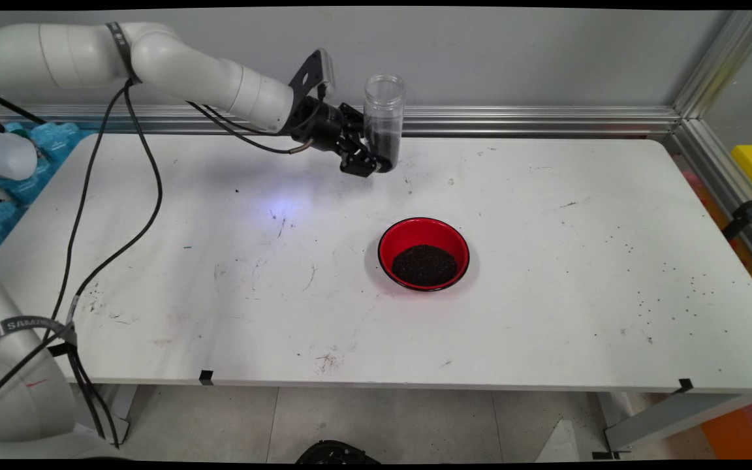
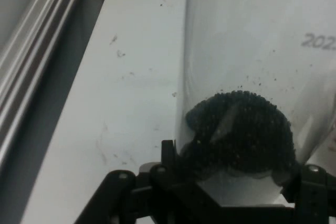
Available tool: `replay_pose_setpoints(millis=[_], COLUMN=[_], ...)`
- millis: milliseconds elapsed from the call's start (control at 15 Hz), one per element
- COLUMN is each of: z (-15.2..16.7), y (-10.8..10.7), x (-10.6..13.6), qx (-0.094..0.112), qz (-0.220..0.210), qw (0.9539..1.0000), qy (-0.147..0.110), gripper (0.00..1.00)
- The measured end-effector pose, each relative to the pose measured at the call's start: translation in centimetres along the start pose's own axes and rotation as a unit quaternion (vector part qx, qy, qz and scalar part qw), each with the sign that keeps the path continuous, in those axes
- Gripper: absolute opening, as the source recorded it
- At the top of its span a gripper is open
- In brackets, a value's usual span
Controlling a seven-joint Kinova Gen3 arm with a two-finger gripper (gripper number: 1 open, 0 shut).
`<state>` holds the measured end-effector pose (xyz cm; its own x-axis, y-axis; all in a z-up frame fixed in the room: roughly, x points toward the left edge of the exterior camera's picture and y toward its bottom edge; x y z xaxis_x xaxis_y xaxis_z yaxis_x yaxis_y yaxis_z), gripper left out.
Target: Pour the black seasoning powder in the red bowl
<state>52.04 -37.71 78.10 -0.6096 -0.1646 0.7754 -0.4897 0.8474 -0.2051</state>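
Observation:
A clear plastic jar (image 1: 384, 114) stands upright near the table's back edge, with a little dark grain left in its bottom. My gripper (image 1: 376, 160) is shut on the jar's lower part. In the hand view the jar (image 2: 257, 77) fills the right half, its dark grains heaped just above the black linkage. A red bowl (image 1: 423, 253) with a mound of the same dark grain sits at the table's middle, well in front of the jar.
An aluminium rail (image 1: 513, 121) runs along the back edge and down the right side. Dark specks (image 1: 663, 287) are scattered on the table's right part. Black cables (image 1: 115, 215) hang over the left side.

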Motion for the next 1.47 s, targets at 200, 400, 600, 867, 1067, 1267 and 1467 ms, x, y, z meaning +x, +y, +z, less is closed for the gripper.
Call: replay_pose_setpoints(millis=[200, 400, 600, 867, 1067, 1267, 1467], z=[-0.2, 0.1, 0.6, 1.2, 1.7, 2.2, 2.7], y=[0.5, 0.9, 1.6, 2.5, 3.2, 3.8, 4.3], x=[0.5, 1.0, 1.5, 1.9, 2.0, 2.2, 2.5], qx=[0.006, 0.017, 0.02, 0.03, 0.038, 0.047, 0.058], qz=[0.066, 0.137, 0.203, 0.287, 0.348, 0.401, 0.445], qw=[0.9978, 0.9903, 0.9789, 0.9574, 0.9366, 0.9143, 0.893], qy=[0.005, 0.011, 0.014, 0.004, -0.012, -0.025, -0.034], gripper=[0.0, 0.0, 0.0, 0.0, 0.0, 0.0, 0.0])
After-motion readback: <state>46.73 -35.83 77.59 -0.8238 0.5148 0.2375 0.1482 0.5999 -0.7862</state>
